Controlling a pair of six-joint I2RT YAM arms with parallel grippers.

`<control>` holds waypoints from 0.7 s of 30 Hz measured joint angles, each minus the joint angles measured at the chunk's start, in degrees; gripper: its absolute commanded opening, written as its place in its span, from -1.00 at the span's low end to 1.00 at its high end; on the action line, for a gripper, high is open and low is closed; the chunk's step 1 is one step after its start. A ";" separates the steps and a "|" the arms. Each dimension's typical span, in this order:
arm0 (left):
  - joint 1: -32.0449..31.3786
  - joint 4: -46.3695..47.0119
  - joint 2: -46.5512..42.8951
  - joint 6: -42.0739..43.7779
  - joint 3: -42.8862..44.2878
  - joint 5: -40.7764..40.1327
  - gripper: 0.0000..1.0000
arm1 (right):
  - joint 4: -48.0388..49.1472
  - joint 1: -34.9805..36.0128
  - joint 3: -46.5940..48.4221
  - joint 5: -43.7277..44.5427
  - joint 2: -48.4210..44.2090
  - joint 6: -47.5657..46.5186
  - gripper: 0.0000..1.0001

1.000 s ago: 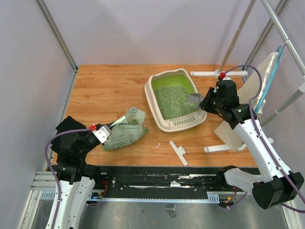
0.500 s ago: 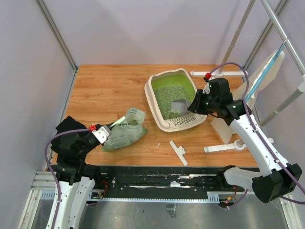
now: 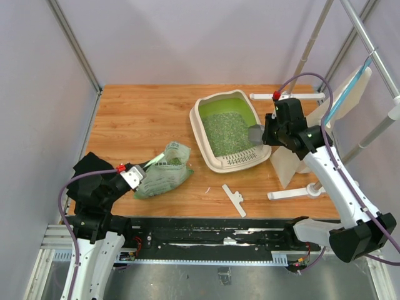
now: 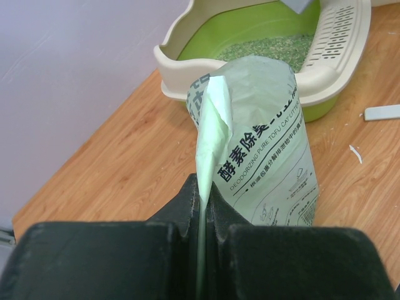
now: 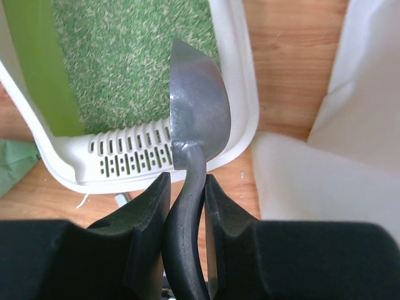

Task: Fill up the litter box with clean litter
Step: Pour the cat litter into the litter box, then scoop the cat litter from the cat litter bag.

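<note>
The cream-white litter box (image 3: 199, 134) with its green inside stands right of centre, and pale green-grey clean litter (image 3: 225, 132) covers its floor. My right gripper (image 3: 265, 134) is shut on the dark handle of a silver scoop (image 3: 255, 132), whose bowl hangs over the box's right near rim. In the right wrist view the scoop (image 5: 197, 112) lies over the slotted rim (image 5: 240, 75) beside the litter (image 5: 125, 62), the gripper (image 5: 186, 181) below it. My left gripper (image 3: 139, 173) is shut on an edge of the light green printed bag (image 3: 164, 170), which lies on the table. In the left wrist view the gripper (image 4: 202, 187) pinches the bag's fold (image 4: 262, 137).
A white plastic strip (image 3: 234, 200) lies near the front edge. A white board (image 3: 290, 162) and white stand bars (image 3: 294, 194) crowd the table's right side, close to my right arm. Metal posts rise at the back right, and purple walls close in the left and back.
My right arm carried the scoop left over the litter, then back to the box's right rim. The white board on the right shifted. The left arm and bag stayed put.
</note>
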 measured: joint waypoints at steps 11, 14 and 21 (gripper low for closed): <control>0.00 0.09 0.50 0.28 0.02 0.00 -0.99 | -1.53 1.03 8.98 -8.44 0.61 -3.52 -0.98; 0.00 0.09 1.22 0.61 0.31 0.04 -0.99 | -2.10 1.03 13.03 -15.91 1.75 -2.40 -0.98; 0.00 1.11 3.10 1.36 0.52 0.11 -0.99 | -2.12 1.11 19.10 -31.43 3.21 0.59 -0.98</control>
